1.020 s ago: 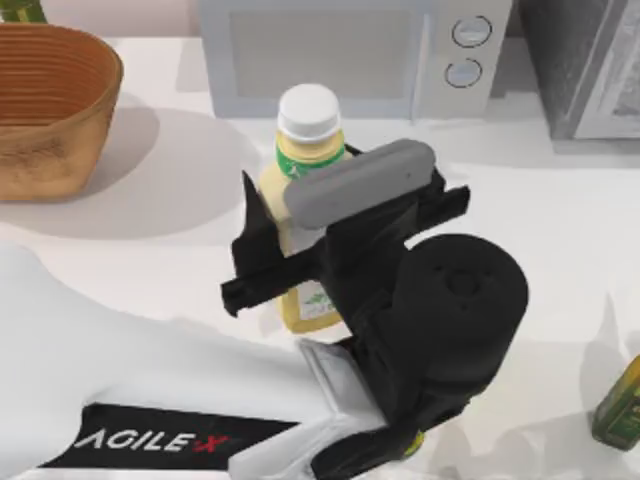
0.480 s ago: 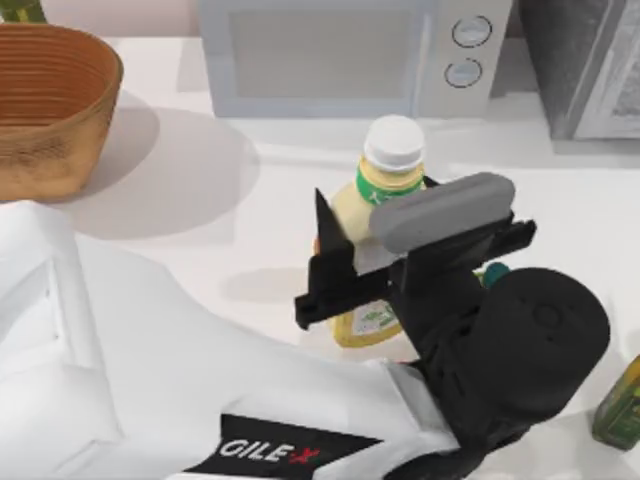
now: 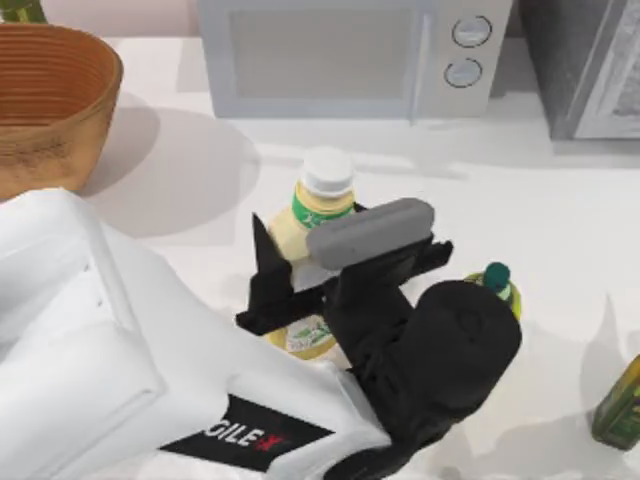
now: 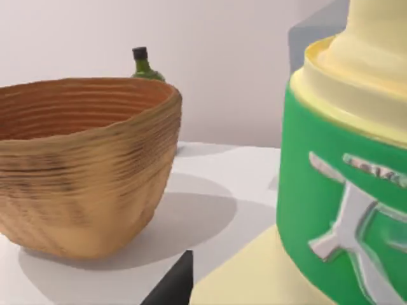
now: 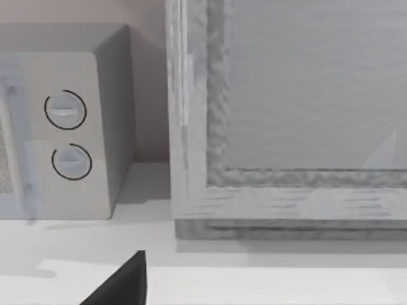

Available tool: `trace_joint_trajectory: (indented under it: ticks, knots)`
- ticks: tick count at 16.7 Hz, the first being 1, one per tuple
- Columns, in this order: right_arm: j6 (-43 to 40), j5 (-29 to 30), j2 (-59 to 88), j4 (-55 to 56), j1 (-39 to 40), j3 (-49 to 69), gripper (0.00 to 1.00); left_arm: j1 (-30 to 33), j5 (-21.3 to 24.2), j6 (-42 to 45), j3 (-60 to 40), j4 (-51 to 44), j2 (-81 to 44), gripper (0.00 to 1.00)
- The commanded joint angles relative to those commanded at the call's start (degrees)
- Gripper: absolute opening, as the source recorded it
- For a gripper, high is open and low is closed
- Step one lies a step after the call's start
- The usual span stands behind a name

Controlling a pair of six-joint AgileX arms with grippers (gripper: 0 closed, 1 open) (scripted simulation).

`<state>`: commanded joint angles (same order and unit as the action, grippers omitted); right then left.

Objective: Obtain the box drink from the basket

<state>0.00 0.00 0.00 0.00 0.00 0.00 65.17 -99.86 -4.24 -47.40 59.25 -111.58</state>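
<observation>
My left gripper [image 3: 300, 275] | jaws clamped on the box drink [image 3: 312, 240], upright between them | above the counter [image 3: 520, 190], well right of the basket [image 3: 50, 100]

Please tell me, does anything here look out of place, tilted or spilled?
Nothing is spilled or damaged. The box drink is upright, and the left gripper holds it, right of the basket. A teal-capped bottle stands close behind that arm.
</observation>
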Motion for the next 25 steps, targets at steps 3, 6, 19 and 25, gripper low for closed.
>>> trace_joint_trajectory:
  ticks: [3, 6, 19, 25]
  knots:
    - [0.0, 0.0, 0.0, 0.0, 0.0, 0.0, 1.0, -1.3, -2.2, -0.5, 3.0, 2.9, 0.4, 0.0]
    - [0.0, 0.0, 0.0, 0.0, 0.0, 0.0, 1.0, -1.3, -2.2, -0.5, 3.0, 2.9, 0.4, 0.0]
    - [0.0, 0.0, 0.0, 0.0, 0.0, 0.0, 1.0, -1.3, -2.2, -0.5, 3.0, 2.9, 0.4, 0.98]
    - [0.0, 0.0, 0.0, 0.0, 0.0, 0.0, 1.0, -1.3, -2.2, -0.5, 3.0, 2.9, 0.4, 1.0]
